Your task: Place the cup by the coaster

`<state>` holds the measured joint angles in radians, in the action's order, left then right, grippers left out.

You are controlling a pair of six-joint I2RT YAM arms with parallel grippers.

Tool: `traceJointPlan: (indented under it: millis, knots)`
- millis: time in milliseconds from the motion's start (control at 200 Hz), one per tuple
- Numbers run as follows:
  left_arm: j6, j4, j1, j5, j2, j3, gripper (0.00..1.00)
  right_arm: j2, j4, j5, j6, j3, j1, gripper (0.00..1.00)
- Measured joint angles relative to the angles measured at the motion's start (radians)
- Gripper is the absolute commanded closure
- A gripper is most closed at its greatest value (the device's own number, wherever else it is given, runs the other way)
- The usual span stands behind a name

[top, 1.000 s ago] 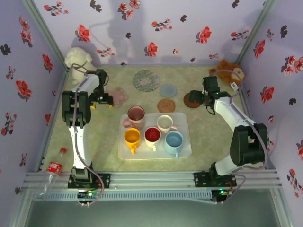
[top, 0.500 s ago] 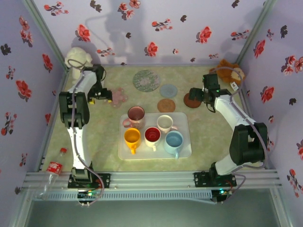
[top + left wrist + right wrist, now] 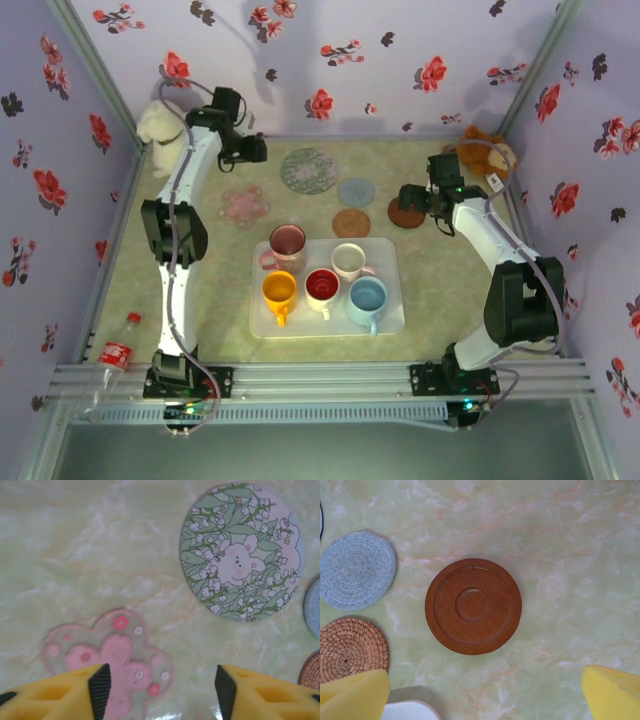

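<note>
White plastic tray (image 3: 392,318) is our reference point, and all five cups stand on it. The maroon cup (image 3: 288,241) sits at its far left corner and the cream cup (image 3: 348,261) at its far middle. The yellow cup (image 3: 279,290), red cup (image 3: 322,285) and blue cup (image 3: 367,298) run left to right along its near side. No cup stands beside any coaster. We record five coasters lying flat on the table beyond the tray. The pink flower coaster (image 3: 245,206) is off the far left corner. The round floral coaster (image 3: 306,169) lies furthest from the tray. The blue-grey coaster (image 3: 355,191) lies behind the woven coaster (image 3: 351,222), which is just beyond the far edge. The brown wooden coaster (image 3: 406,212) is off the far right corner. The left gripper (image 3: 162,690) hangs beyond the tray's far left corner, above the flower coaster. Its jaws are parted with bare table and part of that coaster between them, and they grip nothing. The right gripper (image 3: 480,680) hovers beyond the tray's far right corner, over the wooden coaster. Its jaws are spread wide and hold nothing. A white plush toy (image 3: 155,125) and a brown teddy (image 3: 485,150) sit in the far corners of the table, well apart from the tray. A plastic bottle (image 3: 115,352) lies well to the tray's near left.
</note>
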<state>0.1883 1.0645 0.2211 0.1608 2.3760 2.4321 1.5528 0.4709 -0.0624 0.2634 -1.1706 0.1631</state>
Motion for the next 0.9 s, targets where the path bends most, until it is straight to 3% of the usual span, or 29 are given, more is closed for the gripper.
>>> traceJointPlan:
  millis: [185,415,900]
  knots:
    - [0.001,-0.091,0.003,0.116,0.124,0.0,0.44,0.0,0.003,-0.001,0.0,0.0,0.001,0.01]
    - [0.009,-0.21,0.008,0.233,0.167,0.0,0.43,0.0,-0.007,0.004,0.008,0.008,0.001,0.01]
    - [0.107,-0.413,0.052,0.337,0.28,0.0,0.4,0.0,-0.032,0.011,0.01,0.008,0.014,0.01]
